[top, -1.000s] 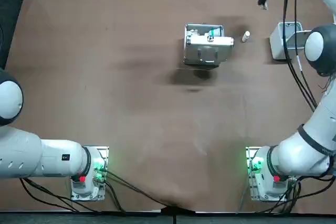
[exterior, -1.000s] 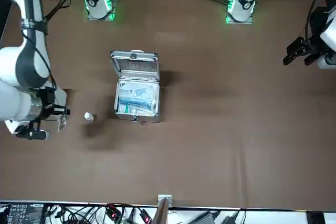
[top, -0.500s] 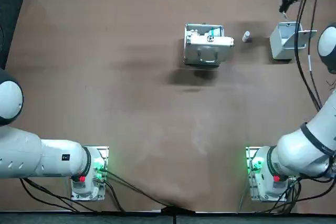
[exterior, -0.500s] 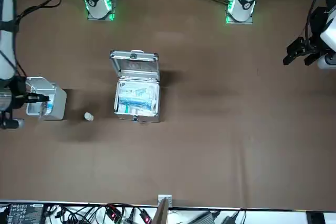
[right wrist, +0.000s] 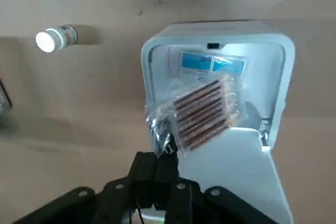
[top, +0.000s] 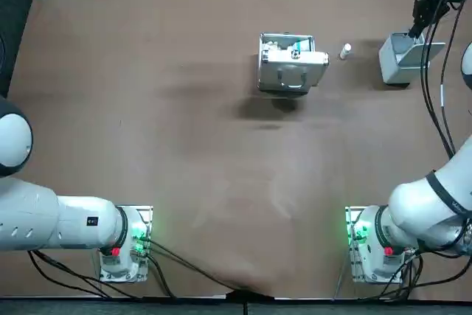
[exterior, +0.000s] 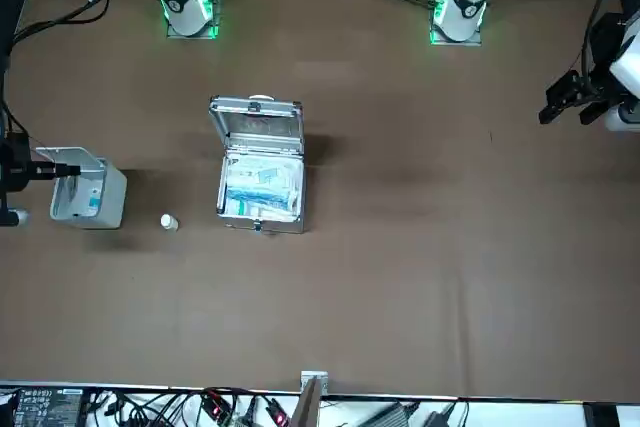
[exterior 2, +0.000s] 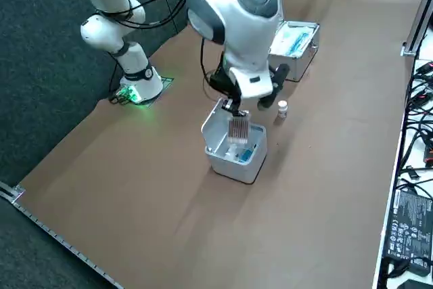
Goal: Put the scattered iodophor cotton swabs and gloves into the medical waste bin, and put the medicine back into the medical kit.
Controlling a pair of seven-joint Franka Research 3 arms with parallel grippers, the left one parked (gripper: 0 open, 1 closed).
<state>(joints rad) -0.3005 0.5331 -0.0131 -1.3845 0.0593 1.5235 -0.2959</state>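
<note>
**Status.** The right end effector (right wrist: 160,153) hangs above the open bin (right wrist: 220,28). Its fingers are pinched narrow on one corner of the swabs (right wrist: 205,114), a clear packet of brown sticks. The packet dangles from that corner, tilted, and most of it lies over the bin's mouth. A blue-and-white item (right wrist: 210,64) already lies inside; what it is cannot be told. The bin's lid (right wrist: 231,182) stands open on one side.

**Other task items.** The bottle (top: 344,51) lies on the counter (top: 184,123) between the bin and the kit (top: 289,60), apart from both. The kit stands open. No loose gloves show on the counter.

**Step in hand, as judged.** Release of the swabs into the bin.

**Recommendations.**
- Check that the whole packet, not only the pinched corner, is inside the rim line. The free end swings toward the far wall and could catch on the rim.
- Lower the packet somewhat into the mouth before letting go. A light film packet dropped from height may drift or slide off the edge.
- Keep the fingers clear of the open lid on the way down, so that the bin is neither nudged nor tipped.
- Open the fingers fully and pause. Thin plastic can cling to a pad, so lift away only when the packet is seen to fall free.
- Lift straight up afterwards. The bottle near the bin looks to be the next item, bound for the kit.
</note>
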